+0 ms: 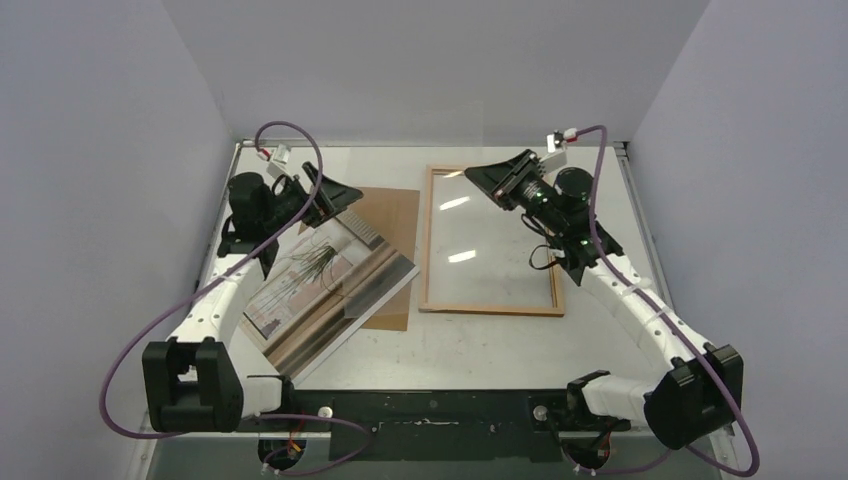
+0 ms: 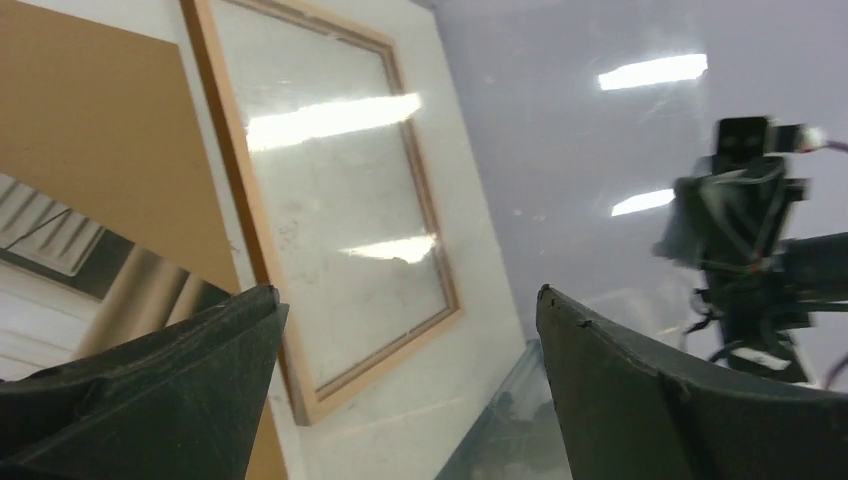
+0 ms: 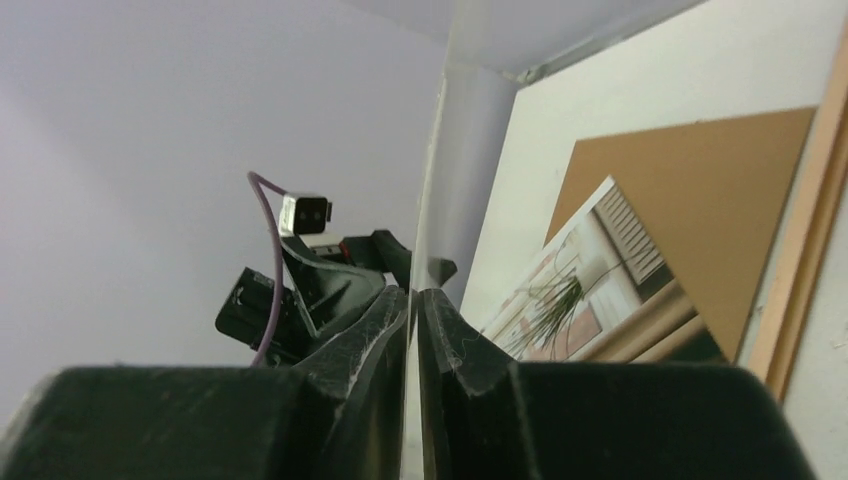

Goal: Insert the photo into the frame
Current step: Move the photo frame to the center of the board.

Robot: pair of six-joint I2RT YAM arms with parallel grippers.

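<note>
Top external | one photo | one frame | left hand spread, empty | right hand pinched closed

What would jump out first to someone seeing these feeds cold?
The photo with its green plant, lying askew at the left, partly over a brown backing sheet. Next, the frame right of it, seen through a held clear pane catching bright glare. The left end effector is open by the photo's far corner; the right end effector, shut, hangs above the frame's far edge.

photo: face-up, skewed, left of frame | frame: flat, light tan | clear pane: in right hand
</note>
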